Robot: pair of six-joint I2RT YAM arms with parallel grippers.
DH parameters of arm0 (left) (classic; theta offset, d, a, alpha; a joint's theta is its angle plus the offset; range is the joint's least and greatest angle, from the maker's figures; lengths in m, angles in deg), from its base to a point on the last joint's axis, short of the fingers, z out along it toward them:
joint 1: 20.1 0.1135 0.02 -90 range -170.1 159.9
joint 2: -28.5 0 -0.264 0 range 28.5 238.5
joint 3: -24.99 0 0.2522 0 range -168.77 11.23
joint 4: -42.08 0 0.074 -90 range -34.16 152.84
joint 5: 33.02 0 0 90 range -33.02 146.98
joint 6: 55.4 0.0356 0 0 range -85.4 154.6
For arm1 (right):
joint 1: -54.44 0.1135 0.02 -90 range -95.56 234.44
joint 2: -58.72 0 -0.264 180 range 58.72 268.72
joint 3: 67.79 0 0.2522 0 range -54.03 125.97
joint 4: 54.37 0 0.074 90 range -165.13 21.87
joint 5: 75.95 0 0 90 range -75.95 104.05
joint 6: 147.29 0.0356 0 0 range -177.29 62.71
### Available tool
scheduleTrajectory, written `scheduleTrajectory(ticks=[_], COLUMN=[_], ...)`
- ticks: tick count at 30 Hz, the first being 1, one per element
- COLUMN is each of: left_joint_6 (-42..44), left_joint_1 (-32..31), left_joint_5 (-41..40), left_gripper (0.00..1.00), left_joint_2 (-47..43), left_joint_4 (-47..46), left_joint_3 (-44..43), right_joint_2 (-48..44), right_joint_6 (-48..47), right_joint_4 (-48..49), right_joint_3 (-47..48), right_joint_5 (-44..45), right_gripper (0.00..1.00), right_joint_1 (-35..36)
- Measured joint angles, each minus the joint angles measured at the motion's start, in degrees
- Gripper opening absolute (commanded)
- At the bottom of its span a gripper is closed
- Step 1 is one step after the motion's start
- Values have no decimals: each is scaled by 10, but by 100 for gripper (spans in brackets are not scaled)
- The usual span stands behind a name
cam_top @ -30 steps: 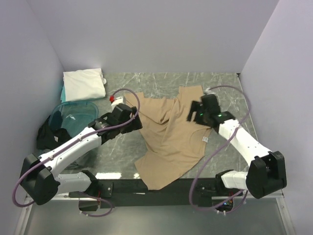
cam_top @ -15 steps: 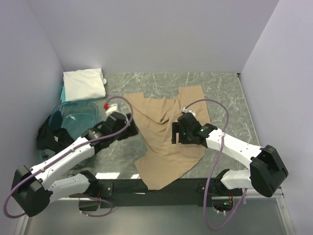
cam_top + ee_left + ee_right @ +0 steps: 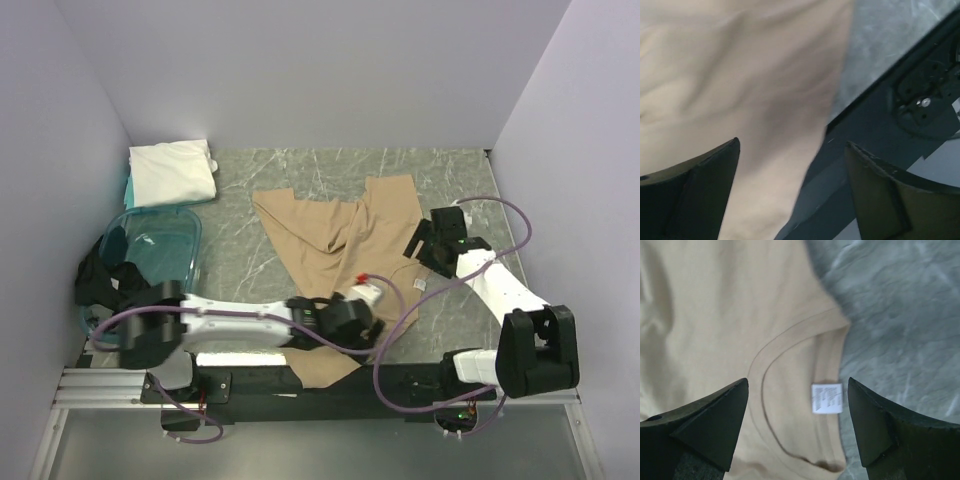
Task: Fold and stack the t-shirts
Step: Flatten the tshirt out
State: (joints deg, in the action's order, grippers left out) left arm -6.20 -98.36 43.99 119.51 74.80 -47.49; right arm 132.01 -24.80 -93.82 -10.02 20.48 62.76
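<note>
While I am holding my left arm (image 3: pixel 240 318) stretched low along the near edge of the table (image 3: pixel 300 170), from its base on the left out toward the middle, my left hand (image 3: pixel 792 147) is hovering over the near sleeve of the tan t-shirt (image 3: pixel 330 240). Its fingers are standing wide apart and gripping nothing. Soft beige cloth is showing between them, and beside it the black rail (image 3: pixel 875 120) at the table's near edge. Whether the tips are touching the cloth I cannot tell.

I am keeping my right arm (image 3: pixel 500 290) bent at the elbow, rising from the near right, with my right hand (image 3: pixel 797 382) hanging over the shirt's neckline on its right side. This hand is also spread wide and empty, framing the curved stitched collar (image 3: pixel 790 335) and a small white label (image 3: pixel 827 398).

Across the middle of the grey-green, pale-veined marbled table, the tan t-shirt is lying matte, wrinkled and unevenly spread. In the far left corner, well apart from it, the white t-shirt (image 3: pixel 172 172) is sitting folded into a neat rectangle. Just nearer on the left, a translucent teal tub (image 3: pixel 190 215) is standing.
</note>
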Motion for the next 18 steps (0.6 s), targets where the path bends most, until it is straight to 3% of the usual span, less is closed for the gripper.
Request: scheduleTrajectory(ticks=[5, 11, 14, 18], left_joint_6=[36, 44, 44, 39], left_joint_1=[-41, -52, -50, -50], left_joint_5=[-7, -42, -65, -85], left_gripper=[74, 56, 40, 1], left_joint_2=[123, 172, 185, 193], left_joint_4=[8, 46, 58, 60], left_joint_3=[-104, -121, -124, -131], right_joint_2=[28, 62, 80, 103], right_joint_6=[-4, -4, -4, -4], right_joint_4=[16, 33, 41, 53], right_joint_3=[0, 0, 5, 13], right_joint_5=[-27, -59, -73, -87], right_gripper=[85, 83, 81, 80], right_joint_1=[-63, -90, -98, -100])
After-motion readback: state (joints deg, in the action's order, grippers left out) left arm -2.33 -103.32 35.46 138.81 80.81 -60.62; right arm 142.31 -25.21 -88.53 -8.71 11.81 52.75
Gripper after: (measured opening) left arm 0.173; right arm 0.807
